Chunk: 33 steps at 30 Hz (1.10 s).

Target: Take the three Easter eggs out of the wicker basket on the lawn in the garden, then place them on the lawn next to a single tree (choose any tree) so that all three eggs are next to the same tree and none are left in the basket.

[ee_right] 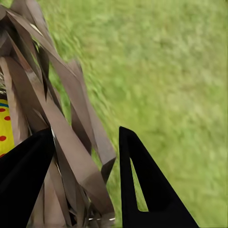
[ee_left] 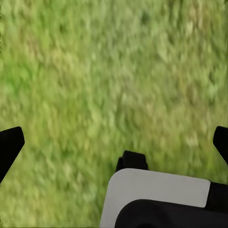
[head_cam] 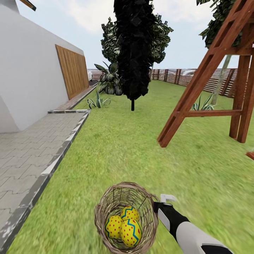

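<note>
The wicker basket (head_cam: 125, 197) sits low and tilted over the lawn (head_cam: 123, 148), close in front of me. Three Easter eggs lie inside it: one (head_cam: 113, 226) at the left, one (head_cam: 129, 213) behind, one (head_cam: 131, 233) in front. My right gripper (head_cam: 160, 205) is at the basket's right rim. In the right wrist view its fingers (ee_right: 85, 135) straddle the woven wall (ee_right: 71, 118), shut on it, with a slice of egg (ee_right: 5, 126) beside them. My left gripper (ee_left: 114, 142) hangs open over bare grass. A tree with a pale trunk (head_cam: 221, 80) stands far right by the fence.
A wooden A-frame (head_cam: 208, 74) stands on the grass ahead to the right. An all-black tree (head_cam: 133, 53) rises at mid-distance, with spiky plants (head_cam: 98, 102) near it. Grey paving (head_cam: 28, 151) and the house wall (head_cam: 31, 70) run along the left. A slatted fence (head_cam: 190, 78) closes the garden.
</note>
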Motion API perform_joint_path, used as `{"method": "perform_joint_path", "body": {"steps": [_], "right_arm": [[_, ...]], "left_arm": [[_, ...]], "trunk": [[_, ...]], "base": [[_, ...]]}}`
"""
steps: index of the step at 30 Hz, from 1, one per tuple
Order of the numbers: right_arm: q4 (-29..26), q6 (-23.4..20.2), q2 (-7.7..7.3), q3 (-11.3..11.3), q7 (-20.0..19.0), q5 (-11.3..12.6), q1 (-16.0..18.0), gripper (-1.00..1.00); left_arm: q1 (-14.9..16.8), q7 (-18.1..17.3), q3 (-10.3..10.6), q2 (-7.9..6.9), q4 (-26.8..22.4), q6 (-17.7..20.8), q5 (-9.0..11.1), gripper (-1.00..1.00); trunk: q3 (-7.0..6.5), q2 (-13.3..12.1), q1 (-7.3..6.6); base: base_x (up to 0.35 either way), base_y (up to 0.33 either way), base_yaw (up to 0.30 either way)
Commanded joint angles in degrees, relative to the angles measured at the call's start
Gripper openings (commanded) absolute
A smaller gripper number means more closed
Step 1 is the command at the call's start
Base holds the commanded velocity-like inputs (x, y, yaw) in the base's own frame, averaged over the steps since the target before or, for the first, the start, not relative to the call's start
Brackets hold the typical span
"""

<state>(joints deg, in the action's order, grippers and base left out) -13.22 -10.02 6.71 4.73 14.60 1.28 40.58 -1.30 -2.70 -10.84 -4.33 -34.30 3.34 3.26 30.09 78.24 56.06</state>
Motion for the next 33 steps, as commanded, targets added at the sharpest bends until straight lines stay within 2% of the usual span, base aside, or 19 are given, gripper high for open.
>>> {"method": "perform_joint_path", "body": {"steps": [1, 33], "right_arm": [[-0.1, -0.2, 0.06, 0.5, 0.0, 0.3, 0.0, -1.00], [-0.1, -0.2, 0.06, 0.5, 0.0, 0.3, -0.3, -1.00]], "left_arm": [[0.0, -0.3, -0.1, 0.00, -0.2, 0.3, 0.3, 1.00], [0.0, -0.3, -0.1, -0.01, -0.2, 0.3, 0.3, 1.00]], "trunk": [[0.04, 0.0, 0.04], [0.04, 0.0, 0.04]], "base": [[0.331, 0.134, 0.000], [0.331, 0.144, 0.000]]}}
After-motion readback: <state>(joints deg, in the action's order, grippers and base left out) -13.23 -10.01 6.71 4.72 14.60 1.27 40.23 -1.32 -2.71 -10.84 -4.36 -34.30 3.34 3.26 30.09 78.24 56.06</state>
